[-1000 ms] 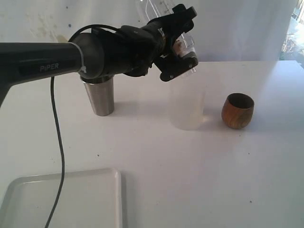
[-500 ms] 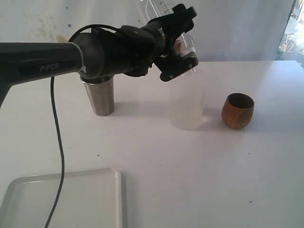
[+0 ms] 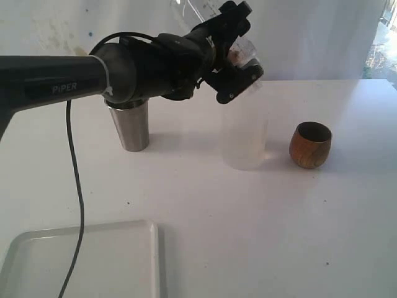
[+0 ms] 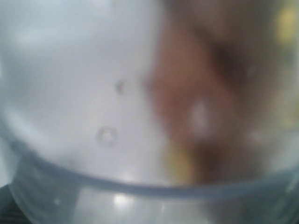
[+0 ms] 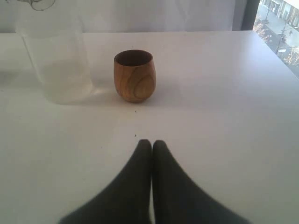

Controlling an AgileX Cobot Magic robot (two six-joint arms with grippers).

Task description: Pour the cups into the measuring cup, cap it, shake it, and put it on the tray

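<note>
My left gripper [image 3: 238,51] is shut on a clear plastic measuring cup [image 3: 187,9], held tilted in the air just above the frosted translucent cup [image 3: 245,138]. Up close in the left wrist view the measuring cup [image 4: 93,70] fills the picture as a blur, with something brownish inside; its marks cannot be made out. The steel tumbler [image 3: 131,127] stands behind the left arm. The brown wooden cup [image 3: 310,144] stands to the right, and the right wrist view shows this wooden cup [image 5: 134,75] ahead of my right gripper [image 5: 152,143], which is shut and holds nothing. The cap is out of view.
The white tray [image 3: 37,251] lies at the front left corner of the white table. The left arm's black cable [image 3: 77,186] hangs down over the tray. The frosted cup [image 5: 58,65] stands beside the wooden cup. The table's right edge is near a window.
The left gripper has rolled a little, swinging the measuring cup's lower end up and to the right above the frosted cup. The other cups and the right gripper have stayed put.
</note>
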